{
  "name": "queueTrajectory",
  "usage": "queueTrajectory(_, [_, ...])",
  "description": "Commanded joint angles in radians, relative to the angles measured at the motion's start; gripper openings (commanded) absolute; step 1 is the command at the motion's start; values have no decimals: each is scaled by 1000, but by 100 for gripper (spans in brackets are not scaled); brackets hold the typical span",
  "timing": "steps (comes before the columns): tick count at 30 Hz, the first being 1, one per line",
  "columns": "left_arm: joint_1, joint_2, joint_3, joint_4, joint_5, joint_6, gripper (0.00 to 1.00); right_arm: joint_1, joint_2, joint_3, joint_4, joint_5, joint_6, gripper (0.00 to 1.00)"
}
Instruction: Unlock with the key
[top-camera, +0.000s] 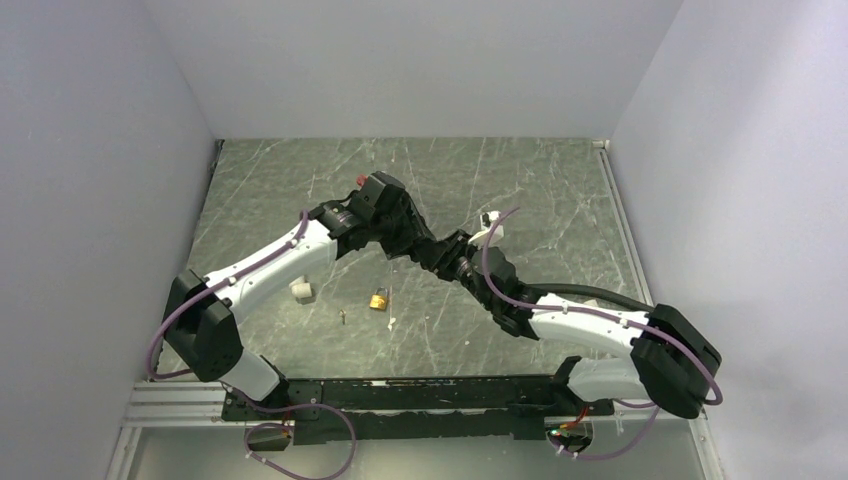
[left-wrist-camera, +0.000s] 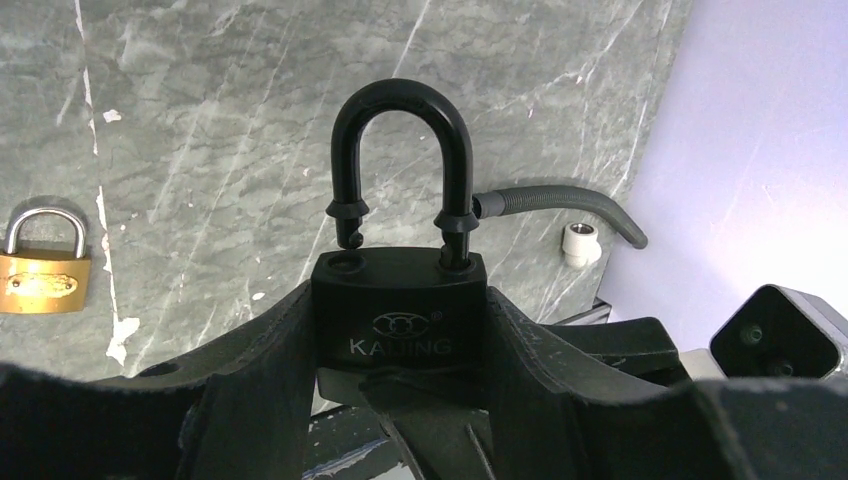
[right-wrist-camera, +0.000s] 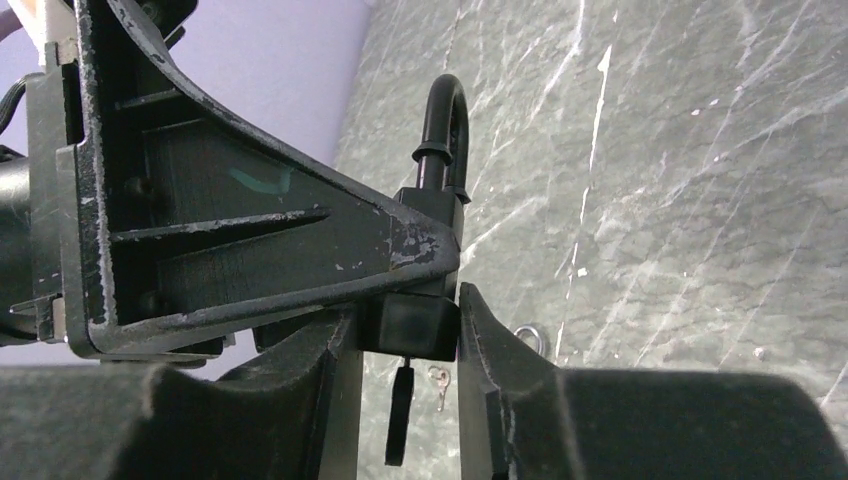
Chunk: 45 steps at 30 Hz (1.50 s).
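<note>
My left gripper (left-wrist-camera: 400, 330) is shut on the body of the black padlock (left-wrist-camera: 400, 305) and holds it above the table. Its shackle (left-wrist-camera: 400, 120) is raised, with the left leg out of its hole. The key (right-wrist-camera: 400, 415), black-headed, hangs from the keyhole under the padlock (right-wrist-camera: 410, 325). My right gripper (right-wrist-camera: 405, 340) is shut on the padlock's bottom, its fingers (right-wrist-camera: 480, 350) on either side of the key, not pinching the key. In the top view both grippers (top-camera: 410, 238) (top-camera: 445, 252) meet mid-table.
A brass padlock (top-camera: 379, 299) lies on the table, also in the left wrist view (left-wrist-camera: 42, 280). A small loose key (top-camera: 342, 314) and a white cylinder (top-camera: 301, 290) lie near it. A grey hose (left-wrist-camera: 560, 200) runs by the right wall.
</note>
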<state>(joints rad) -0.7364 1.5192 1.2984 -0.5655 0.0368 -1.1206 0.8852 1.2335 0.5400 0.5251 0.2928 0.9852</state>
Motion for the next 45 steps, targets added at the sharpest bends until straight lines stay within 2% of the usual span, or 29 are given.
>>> queueTrajectory(1, [-21, -12, 59, 19, 65, 50, 23, -15, -28, -3, 56, 54, -81, 0])
queueTrajectory(2, [-24, -12, 61, 15, 50, 61, 34, -15, -49, -15, 56, 47, -103, 0])
queueTrajectory(4, [-23, -32, 35, 44, 46, 106, 66, -16, -93, -42, 49, 29, -161, 0])
queueTrajectory(5, [-23, -54, 20, 53, 40, 120, 76, -18, -122, -57, 38, 22, -193, 0])
queueTrajectory(7, [-23, -97, -2, 54, 22, 160, 91, -26, -187, -83, 12, -13, -268, 0])
queueTrajectory(9, [-21, -133, -8, 30, 1, 195, 99, -34, -254, -108, -29, -50, -348, 0])
queueTrajectory(14, [-18, -188, 1, -11, -15, 241, 99, -44, -396, -156, -92, -174, -500, 0])
queueTrajectory(16, [-19, -187, 2, -15, -10, 234, 95, -46, -447, -172, -83, -252, -551, 0])
queueTrajectory(20, [-19, -159, 10, -10, -5, 207, 90, -46, -463, -142, -164, -324, -640, 0])
queueTrajectory(25, [-20, -30, 83, -91, 12, 173, 87, -46, -434, -113, -176, -366, -703, 0])
queueTrajectory(38, [-27, 132, 110, -170, 62, 113, 72, -45, -411, -71, -157, -303, -742, 0])
queueTrajectory(40, [-30, 138, 106, -178, 57, 108, 68, -44, -412, -61, -166, -239, -750, 0])
queueTrajectory(45, [-41, 73, 57, -171, 2, 90, 67, -46, -377, -10, -232, -56, -703, 0])
